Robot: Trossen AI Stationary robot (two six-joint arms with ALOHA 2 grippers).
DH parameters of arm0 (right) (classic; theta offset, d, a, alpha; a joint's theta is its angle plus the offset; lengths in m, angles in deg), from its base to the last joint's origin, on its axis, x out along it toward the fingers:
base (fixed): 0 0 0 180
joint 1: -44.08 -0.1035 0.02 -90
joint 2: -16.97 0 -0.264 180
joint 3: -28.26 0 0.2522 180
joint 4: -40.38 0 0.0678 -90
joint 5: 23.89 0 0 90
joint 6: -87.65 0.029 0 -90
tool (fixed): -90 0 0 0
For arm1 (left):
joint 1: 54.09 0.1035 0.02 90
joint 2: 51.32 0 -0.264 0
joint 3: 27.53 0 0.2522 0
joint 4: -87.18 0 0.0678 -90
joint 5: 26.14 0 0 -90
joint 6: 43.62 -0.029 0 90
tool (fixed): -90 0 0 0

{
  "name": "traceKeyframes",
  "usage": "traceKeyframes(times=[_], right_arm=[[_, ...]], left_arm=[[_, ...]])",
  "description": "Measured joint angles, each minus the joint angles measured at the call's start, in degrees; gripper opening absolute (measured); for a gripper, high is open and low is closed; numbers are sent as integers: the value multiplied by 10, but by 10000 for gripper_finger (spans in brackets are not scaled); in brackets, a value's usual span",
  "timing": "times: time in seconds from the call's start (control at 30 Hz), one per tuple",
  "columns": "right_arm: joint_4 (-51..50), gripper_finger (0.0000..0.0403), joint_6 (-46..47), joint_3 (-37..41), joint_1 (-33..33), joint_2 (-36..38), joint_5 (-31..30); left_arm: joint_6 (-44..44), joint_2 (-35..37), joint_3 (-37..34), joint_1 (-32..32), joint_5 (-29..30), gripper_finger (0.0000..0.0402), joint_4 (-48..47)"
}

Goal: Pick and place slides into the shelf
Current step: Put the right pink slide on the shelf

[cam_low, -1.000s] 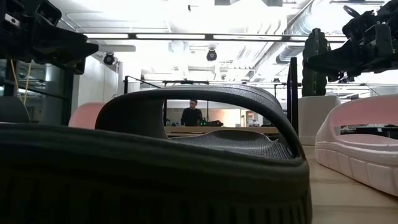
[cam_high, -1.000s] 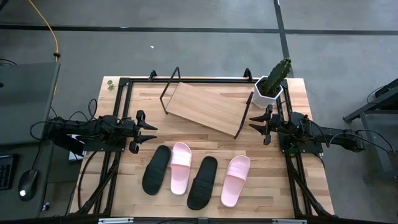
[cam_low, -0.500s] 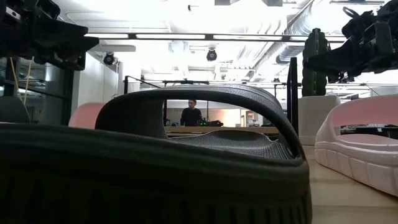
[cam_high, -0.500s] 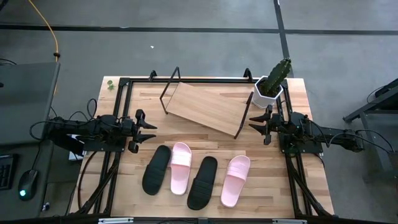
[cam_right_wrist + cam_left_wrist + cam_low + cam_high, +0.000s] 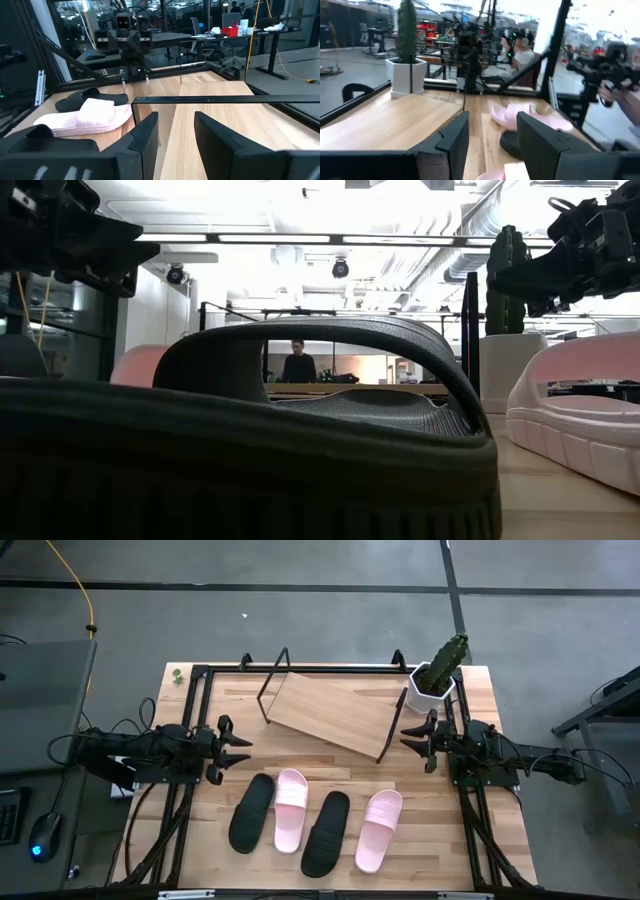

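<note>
- At the left edge of the high view your left gripper (image 5: 240, 747) hovers over the light wooden tabletop (image 5: 215, 810), fingers spread apart and holding nothing; its own wrist view shows the two dark fingers (image 5: 454, 140) with a clear gap between them.
- Just right of it, in the lower middle of the high view, you have four slides lying flat in a row on the tabletop, the pink ones' toes toward the top of the frame and the black ones' toward the bottom: the left black open-toed slide (image 5: 251, 812), the left pale pink slide (image 5: 291, 809) touching its side, the right black slide (image 5: 326, 832), and the right pale pink slide (image 5: 379, 830).
- In the low view the right black slide (image 5: 300, 450) fills the foreground, with the right pale pink slide (image 5: 580, 420) at the right edge.
- In the upper middle of the high view stands the slanted light wooden shelf in a thin black wire frame (image 5: 330, 712), bare of slides and well apart from the row.
- To the upper right, a green cactus in a white pot (image 5: 437, 673) sits at the table's corner, beside the shelf's right end.
- At the right of the high view your right gripper (image 5: 408, 734) hovers near the shelf's right end, fingers parted and empty; its wrist view shows its dark fingers (image 5: 147, 135) only partly open.
- Through the black slide's strap in the low view, a person (image 5: 297, 364) stands far off in the room.
</note>
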Motion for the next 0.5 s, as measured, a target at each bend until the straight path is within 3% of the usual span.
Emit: traceKeyframes(times=[0.5], right_arm=[[-38, 117, -86, -124, 0, -8, 27]], left_arm=[[3, -10, 138, 0, 68, 150, -82]])
